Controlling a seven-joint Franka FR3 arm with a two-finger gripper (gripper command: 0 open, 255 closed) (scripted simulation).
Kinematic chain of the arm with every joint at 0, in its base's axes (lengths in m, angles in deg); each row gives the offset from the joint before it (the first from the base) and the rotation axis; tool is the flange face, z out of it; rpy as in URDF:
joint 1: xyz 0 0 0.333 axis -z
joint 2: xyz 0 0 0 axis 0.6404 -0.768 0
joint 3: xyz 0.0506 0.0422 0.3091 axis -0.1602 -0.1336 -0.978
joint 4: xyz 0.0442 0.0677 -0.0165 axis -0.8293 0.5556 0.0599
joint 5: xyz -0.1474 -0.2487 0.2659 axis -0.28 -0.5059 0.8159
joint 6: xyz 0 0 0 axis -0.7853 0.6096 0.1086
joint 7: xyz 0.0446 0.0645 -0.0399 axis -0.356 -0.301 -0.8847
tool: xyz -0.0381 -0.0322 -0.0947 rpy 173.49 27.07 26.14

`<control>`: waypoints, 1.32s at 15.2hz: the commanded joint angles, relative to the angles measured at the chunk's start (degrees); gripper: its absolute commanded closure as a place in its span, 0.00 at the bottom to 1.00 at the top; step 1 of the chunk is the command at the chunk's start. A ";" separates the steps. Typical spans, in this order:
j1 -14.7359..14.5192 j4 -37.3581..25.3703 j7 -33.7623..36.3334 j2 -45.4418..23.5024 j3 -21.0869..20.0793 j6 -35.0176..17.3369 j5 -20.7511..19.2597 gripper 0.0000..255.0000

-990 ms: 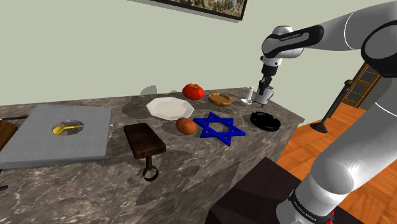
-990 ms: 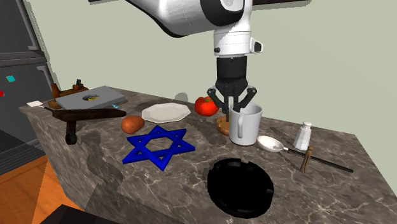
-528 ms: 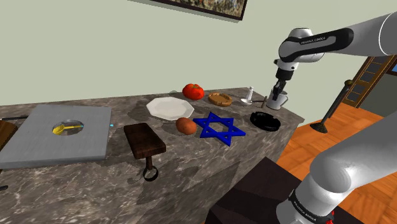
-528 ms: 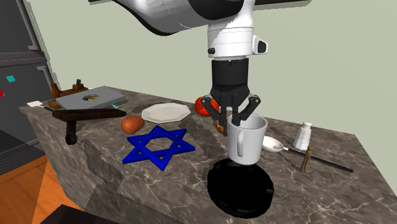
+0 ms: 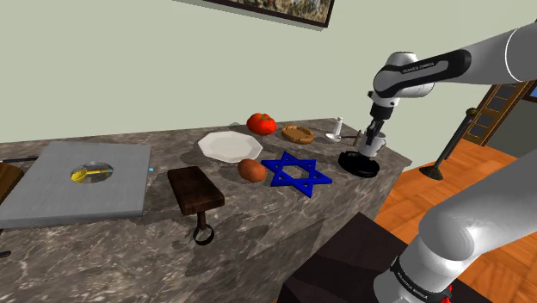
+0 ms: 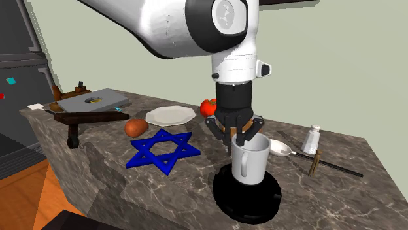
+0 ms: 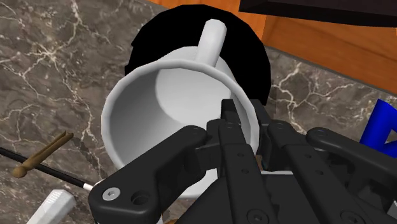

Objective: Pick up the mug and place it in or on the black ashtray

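A white mug stands upright over the middle of the round black ashtray, its handle toward the counter's front edge. Whether its base rests on the ashtray or hangs just above it I cannot tell. My black gripper comes straight down from above, shut on the mug's rim about a quarter turn from the handle. In the shoulder view the mug and gripper are over the ashtray near the counter's right end. The wrist view looks into the mug, with the ashtray beneath it and the gripper clasping the wall.
A blue star trivet, a brown egg-shaped thing, a white plate and a tomato lie beside the ashtray. A spoon, a shaker and a clothespin lie behind it. The counter's edge runs close by.
The gripper carried the mug from beside the spoon toward the counter's front edge, then lowered it over the ashtray. The grip on the rim stayed the same.
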 commanded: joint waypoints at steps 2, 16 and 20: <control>0.00 1.55 0.09 -0.86 0.30 -2.43 0.00 1.00; 0.01 4.61 0.10 -3.04 1.03 -7.61 0.09 1.00; 0.01 4.61 0.09 -3.05 1.04 -7.61 0.09 0.00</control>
